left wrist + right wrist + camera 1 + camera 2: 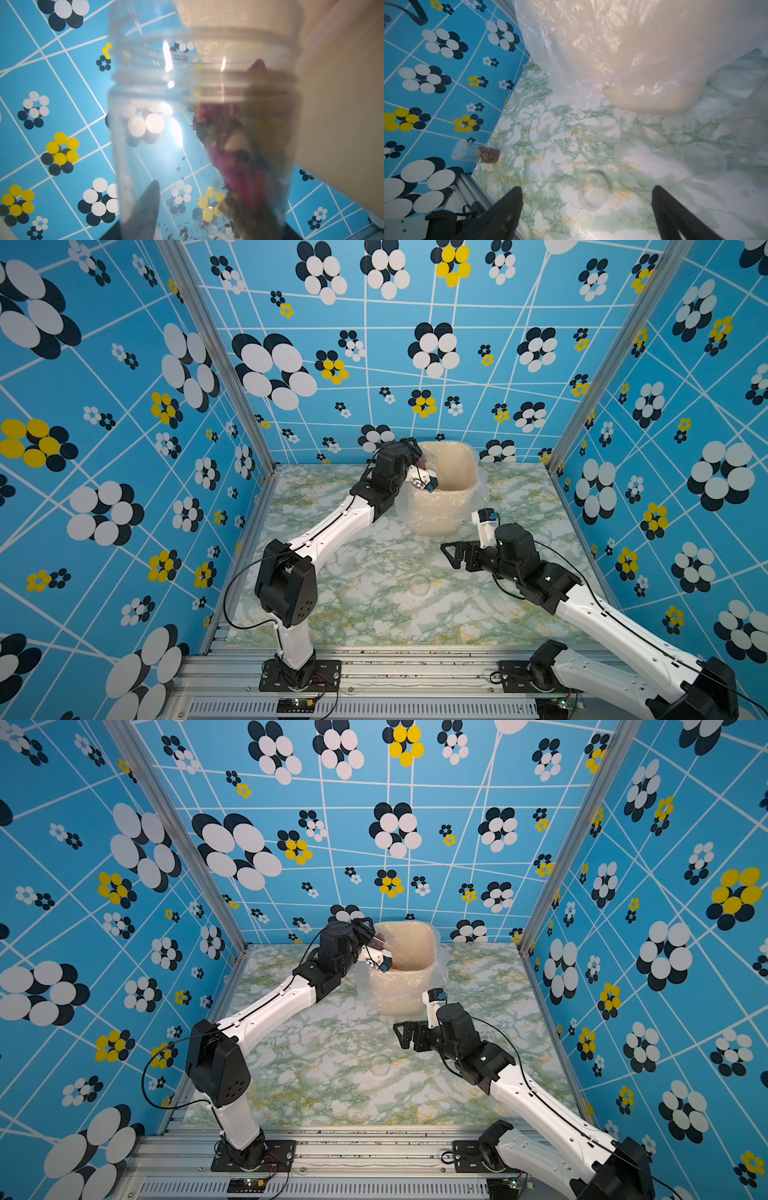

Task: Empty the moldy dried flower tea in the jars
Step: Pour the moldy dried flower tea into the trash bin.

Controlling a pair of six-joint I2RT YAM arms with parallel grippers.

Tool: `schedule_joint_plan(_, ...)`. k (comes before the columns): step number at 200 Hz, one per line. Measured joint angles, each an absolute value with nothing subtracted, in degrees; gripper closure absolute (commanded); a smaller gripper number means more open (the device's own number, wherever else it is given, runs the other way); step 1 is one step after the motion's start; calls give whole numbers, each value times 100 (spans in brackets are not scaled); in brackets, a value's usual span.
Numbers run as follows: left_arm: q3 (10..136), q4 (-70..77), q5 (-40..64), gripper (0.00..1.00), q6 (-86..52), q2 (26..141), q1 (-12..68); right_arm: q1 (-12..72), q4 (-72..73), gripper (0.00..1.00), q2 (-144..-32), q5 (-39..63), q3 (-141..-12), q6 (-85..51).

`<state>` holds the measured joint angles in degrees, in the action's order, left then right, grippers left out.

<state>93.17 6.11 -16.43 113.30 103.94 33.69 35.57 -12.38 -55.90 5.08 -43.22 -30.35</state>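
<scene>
A lined bin (440,510) is shown; over its rim a clear, lidless jar (203,124) is held tilted, clasped by the left gripper (419,463); the right gripper (586,195) is spread wide, empty; the jar is judged light, stiff and slick, best taken mid-body; reddish crumbly tea (239,155) is heaped along one wall.

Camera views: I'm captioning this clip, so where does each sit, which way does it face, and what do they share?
Both top views: high at the front, looking down and back over the table, the bin and both arms.
Left wrist: behind the left hand, looking along its held jar of tea toward the bin; one finger shows.
Right wrist: behind the open right hand, looking down at the table, bin base and a loose lid; both fingers show.
Shared: the bin is in every view.
</scene>
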Motion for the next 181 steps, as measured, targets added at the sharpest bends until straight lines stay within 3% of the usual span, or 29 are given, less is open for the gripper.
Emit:
schedule_joint_plan(68,9299,827,-1494,94,11275,10394,3369,3350,-1039,1,-5199,945,-4567,-3559)
schedule_joint_plan(147,9618,-631,-886,95,9231,10372,3247,2563,-368,1,-5408,1627,-5345,-4370)
schedule_joint_plan(181,9804,-1028,-574,96,8552,10372,3181,2062,167,11,-6149,2119,-5795,-5120)
